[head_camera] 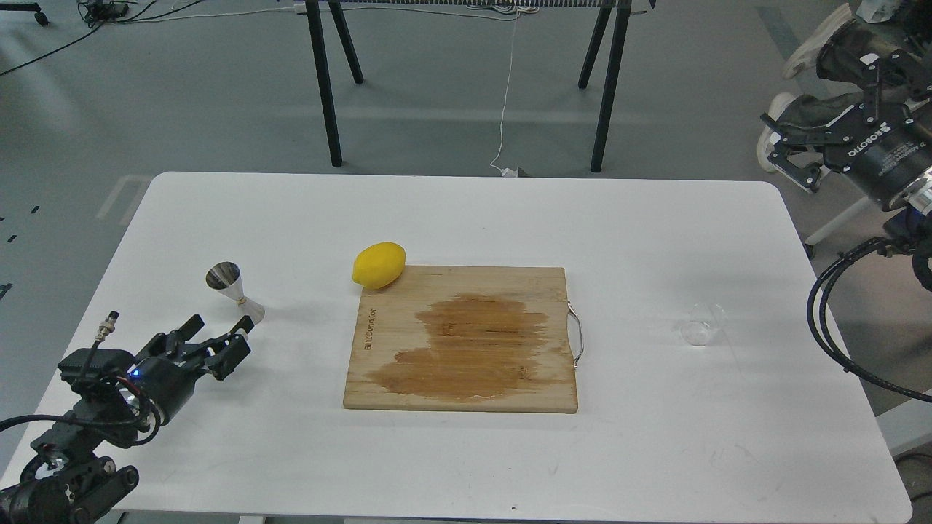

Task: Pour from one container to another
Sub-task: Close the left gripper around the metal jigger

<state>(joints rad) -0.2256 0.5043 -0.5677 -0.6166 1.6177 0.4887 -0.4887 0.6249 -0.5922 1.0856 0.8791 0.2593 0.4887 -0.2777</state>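
Note:
The tiny clear glass cup (704, 322) stands on the white table (466, 225), to the right of the cutting board. Far to the left stands the shiny steel jigger (234, 290), upright. My left gripper (218, 340) hovers low just in front of the jigger, open, with nothing between its fingers. High beyond the table's far right corner, my right gripper (785, 142) is open and holds nothing, far from the cup.
A wooden cutting board (466, 339) with a dark wet patch and a metal handle lies mid-table. A yellow lemon (378, 264) rests at its far left corner. Black trestle legs (328, 87) stand behind the table.

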